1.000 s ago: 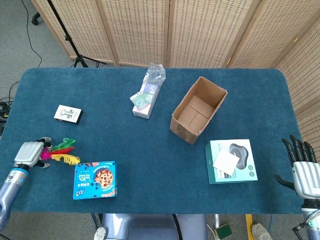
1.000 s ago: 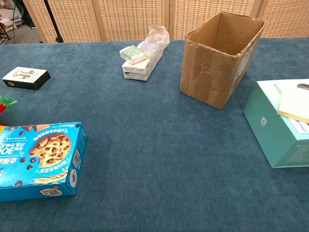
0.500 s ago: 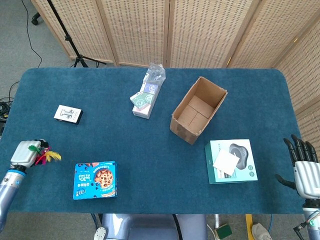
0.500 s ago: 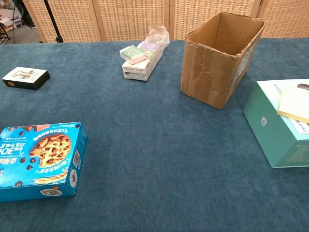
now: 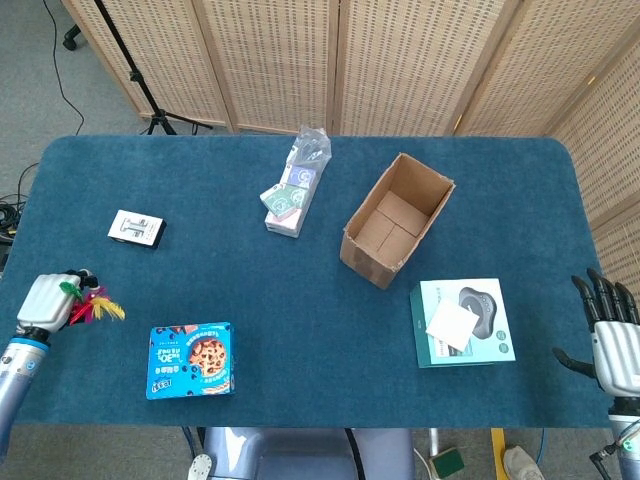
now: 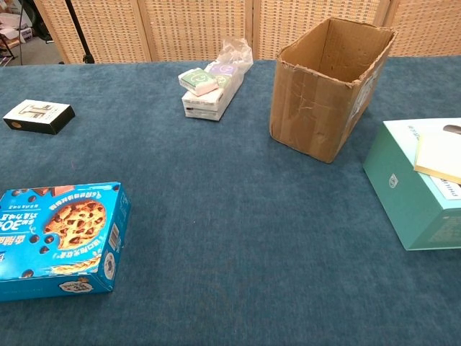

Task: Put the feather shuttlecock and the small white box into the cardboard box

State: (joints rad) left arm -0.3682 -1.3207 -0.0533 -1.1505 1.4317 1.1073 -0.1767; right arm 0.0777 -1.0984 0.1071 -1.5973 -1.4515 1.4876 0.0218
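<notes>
— Since a second ago, what moved?
— Left hand (image 5: 45, 301) has pulled back toward the table's left edge, its fingers wrapped round the feather shuttlecock (image 5: 95, 307); only the coloured feathers poke out.
— And the right hand (image 5: 612, 340)?
— Off the right front corner, fingers spread, holding nothing.
— Nearest things?
— Blue cookie box (image 5: 191, 359) by the front edge, teal box (image 5: 462, 322) to the right.
— Further back?
— Small white box (image 5: 136, 229) lies at left, well apart from the open cardboard box (image 5: 396, 219); a wrapped pack (image 5: 294, 190) sits between them

blue table (image 5: 200, 270), cardboard box (image 5: 396, 218), cookie box (image 5: 191, 360), teal box (image 5: 462, 322), small white box (image 5: 136, 229)
</notes>
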